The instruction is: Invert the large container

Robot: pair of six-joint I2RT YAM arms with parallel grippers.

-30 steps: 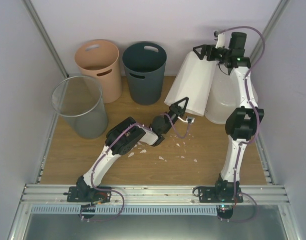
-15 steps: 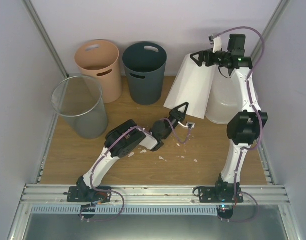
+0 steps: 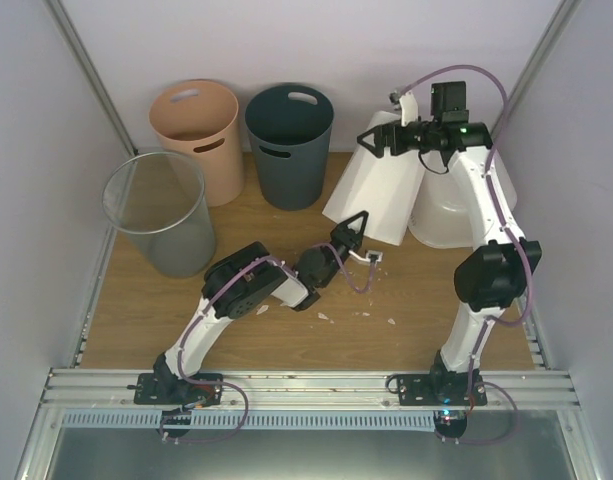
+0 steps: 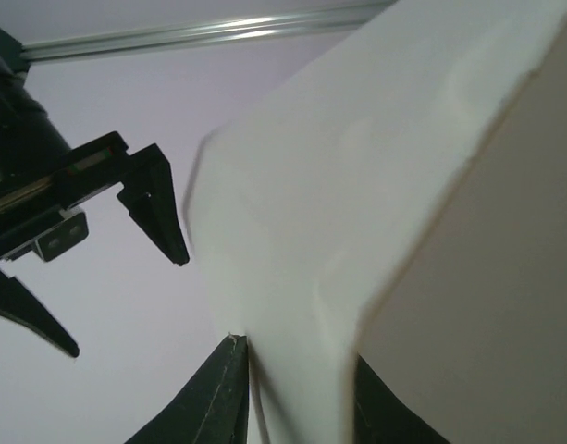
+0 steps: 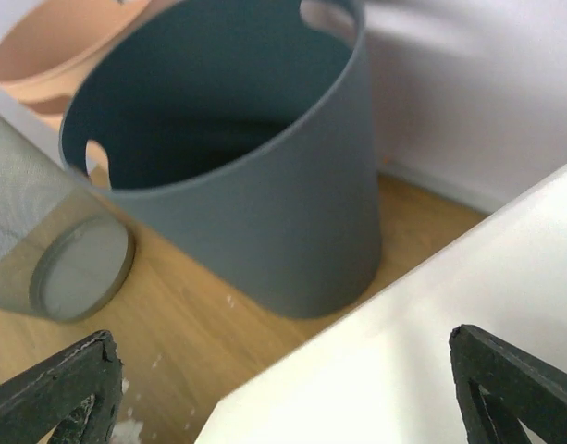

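The left gripper [image 3: 358, 222], shut a second ago, has begun to part at the lower edge of the white bin [image 3: 376, 195], which lies between its fingers. I cannot tell whether it still pinches. The right gripper [image 3: 371, 142] is wide open and empty, and has swung left with the tilted bin's top. That bares more of the tub [image 3: 446, 215], untouched at the back right of the desk [image 3: 136, 310]. No writing is readable.

Text, any view: none readable.
Peach bin [image 3: 196, 135], dark bin [image 3: 289, 140]: no label legible.
Large container [image 3: 448, 215]: no label legible.
Left arm [image 3: 241, 285], right arm [image 3: 491, 270]: no brand legible.
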